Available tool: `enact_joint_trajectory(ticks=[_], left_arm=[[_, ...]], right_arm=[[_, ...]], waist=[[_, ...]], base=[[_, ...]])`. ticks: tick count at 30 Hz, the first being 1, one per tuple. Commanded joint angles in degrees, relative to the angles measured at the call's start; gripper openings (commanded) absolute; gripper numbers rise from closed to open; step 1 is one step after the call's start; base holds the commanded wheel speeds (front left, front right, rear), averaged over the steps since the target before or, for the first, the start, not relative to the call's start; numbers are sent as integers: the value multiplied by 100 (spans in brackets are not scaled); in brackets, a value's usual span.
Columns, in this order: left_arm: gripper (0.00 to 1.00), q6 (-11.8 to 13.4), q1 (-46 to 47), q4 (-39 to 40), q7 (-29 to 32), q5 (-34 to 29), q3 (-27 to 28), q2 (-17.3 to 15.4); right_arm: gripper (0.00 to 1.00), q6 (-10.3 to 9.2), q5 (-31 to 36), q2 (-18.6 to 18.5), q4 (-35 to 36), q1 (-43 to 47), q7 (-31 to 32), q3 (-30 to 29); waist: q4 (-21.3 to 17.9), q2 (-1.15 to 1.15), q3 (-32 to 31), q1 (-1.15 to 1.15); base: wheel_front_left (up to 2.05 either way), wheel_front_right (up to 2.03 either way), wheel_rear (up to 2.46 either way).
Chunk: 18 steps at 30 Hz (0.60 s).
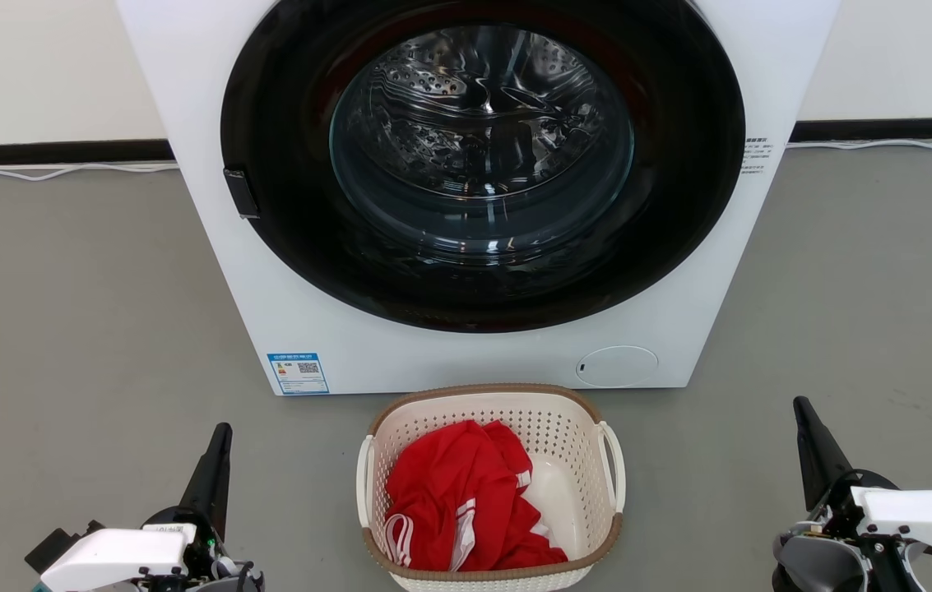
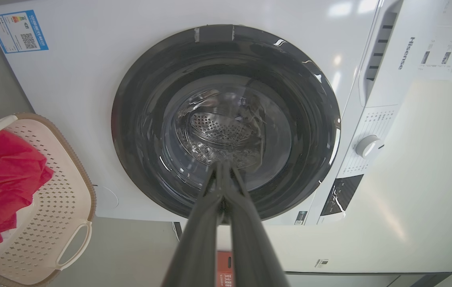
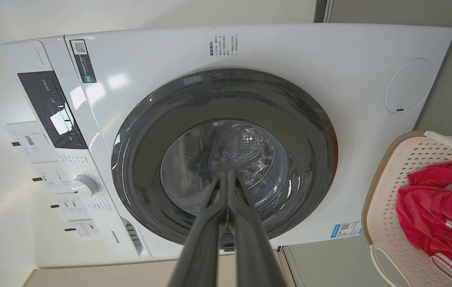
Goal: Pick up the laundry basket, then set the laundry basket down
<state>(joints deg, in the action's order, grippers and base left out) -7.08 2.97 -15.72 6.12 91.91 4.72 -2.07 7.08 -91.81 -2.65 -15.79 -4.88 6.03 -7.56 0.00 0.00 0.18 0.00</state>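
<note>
left gripper and right gripper closed, empty; open both, hook handles of laundry basket between the fingers, lift level.

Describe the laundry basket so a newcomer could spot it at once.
Find the big white front-loading washing machine with the round dark door. On the grey floor directly in front of it sits the laundry basket, small and cream-white. It alone has perforated walls, a brown rim, and a red garment inside.
</note>
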Motion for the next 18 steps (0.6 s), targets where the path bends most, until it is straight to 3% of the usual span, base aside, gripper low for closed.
enact_joint_trajectory(ticks=[1, 11, 12, 18], left_arm=[[0, -41, 321, 169, 34, 28, 177, -81], [0, -41, 321, 169, 34, 28, 177, -81], [100, 1, -9, -19, -4, -1, -1, 3], [100, 0, -38, -23, -95, 13, -89, 10]], right_arm=[[0, 41, -38, -22, 177, -131, 44, 107], [0, 41, -38, -22, 177, -131, 44, 107], [100, -1, 1, 0, -20, 7, -1, 2], [100, -2, 33, 5, -15, 42, -85, 73]], waist=[[0, 0, 0, 0], [0, 0, 0, 0], [0, 0, 0, 0], [0, 0, 1, 9]], base=[[0, 0, 0], [0, 0, 0], [0, 0, 0], [0, 0, 0]])
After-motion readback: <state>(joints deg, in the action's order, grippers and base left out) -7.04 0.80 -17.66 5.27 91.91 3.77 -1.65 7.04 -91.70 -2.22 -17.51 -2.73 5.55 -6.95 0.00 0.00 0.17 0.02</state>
